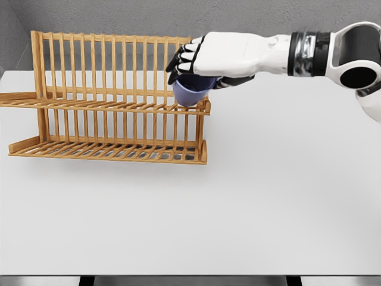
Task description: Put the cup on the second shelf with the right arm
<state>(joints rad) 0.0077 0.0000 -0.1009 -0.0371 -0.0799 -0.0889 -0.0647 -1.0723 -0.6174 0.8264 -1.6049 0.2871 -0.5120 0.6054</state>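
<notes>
Right hand (205, 62): white five-finger hand with black fingertips, reaching in from the right, fingers curled down around the cup's rim
Cup (189, 92): small lavender-blue plastic cup, tilted, hanging under the palm, its base at the right end of the upper shelf
Rack (113, 107): two-tier slatted wooden dish rack, standing at the table's back left
Table (268, 196): flat white tabletop

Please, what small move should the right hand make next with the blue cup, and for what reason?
Probably lower the cup a little onto the upper shelf of the wooden rack. The right hand grips it from above at the shelf's right end, tilted; whether it rests on the slats I cannot tell, so opening the fingers now seems risky.
</notes>
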